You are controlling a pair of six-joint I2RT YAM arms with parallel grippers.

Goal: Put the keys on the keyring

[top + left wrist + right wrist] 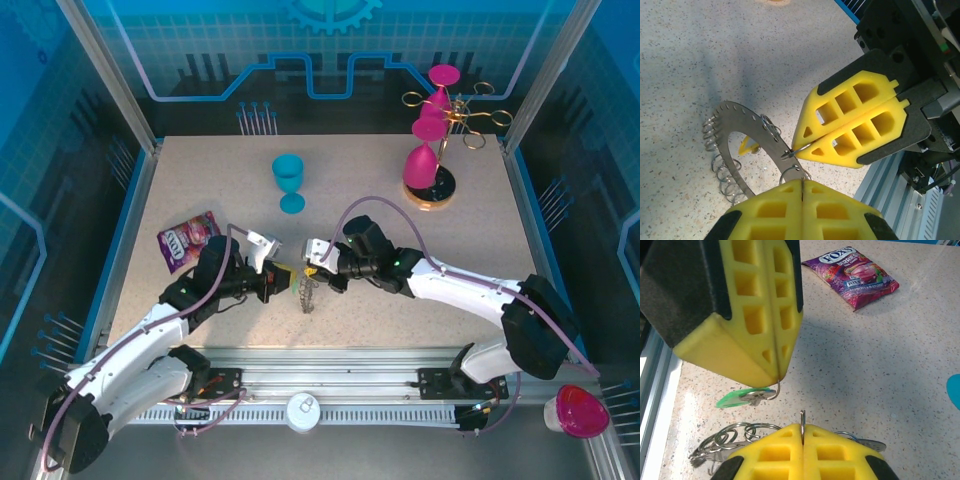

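Note:
The keyring is a grey curved metal plate with holes and several small wire rings along its edge. It hangs between the two grippers. My right gripper is shut on one of its thin rings, with more rings bunched to the left. My left gripper is shut on a small wire loop that carries the keys, a green tag with a small metal key. The two sets of yellow fingertips nearly meet. A yellowish piece shows through the plate's opening.
A blue goblet stands behind the grippers. A purple candy bag lies at the left. A gold rack with pink goblets stands at the back right. The metal front rail runs close under the arms.

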